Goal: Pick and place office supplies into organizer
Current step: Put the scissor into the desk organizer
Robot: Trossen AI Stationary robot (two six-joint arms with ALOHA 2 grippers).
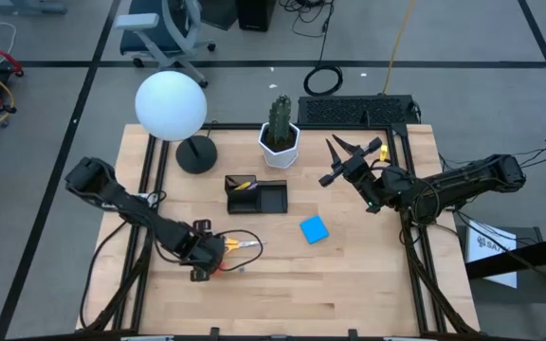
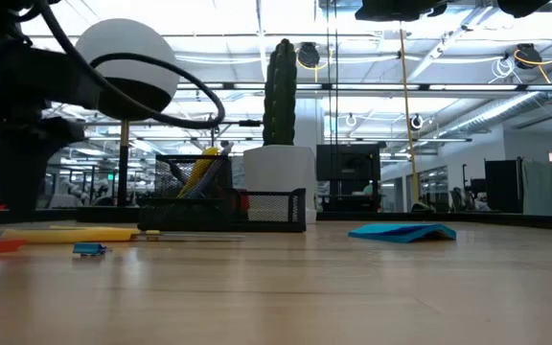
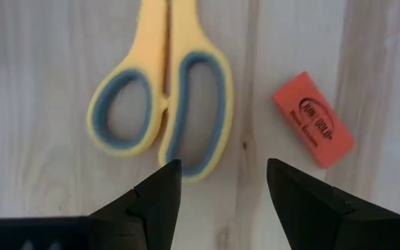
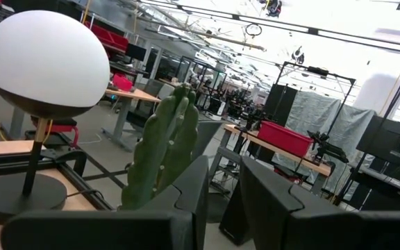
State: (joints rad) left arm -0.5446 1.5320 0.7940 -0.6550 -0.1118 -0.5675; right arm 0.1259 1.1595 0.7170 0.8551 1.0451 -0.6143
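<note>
- The organizer sits near the middle of the surface, just in front of the white cactus pot and beside the lamp base. One compartment already holds something yellow among dark items — probably a pen or two — so I judge a part of the job done.
- The yellow-handled scissors lie flat on the wood, not yet picked up; the small orange eraser lies just beside them, apart from the handles.
- The blue sticky-note pad rests on the surface to the right of the organizer, well apart from both arms and untouched.
- In the low view a small blue piece also lies loose on the wood, so several supplies remain outside the tray.
- The left pincer hovers right over the scissors' handles with its fingers spread wide, holding nothing — the step in hand looks like a grasp of the scissors, not yet closed.
- The right pincer hangs raised near the keyboard, facing the cactus and lamp; its fingers stand narrow, with only a slim gap, and I see nothing between them.
- Overall the task seems less than half done: scissors, eraser, pad and the small blue piece are left.
</note>
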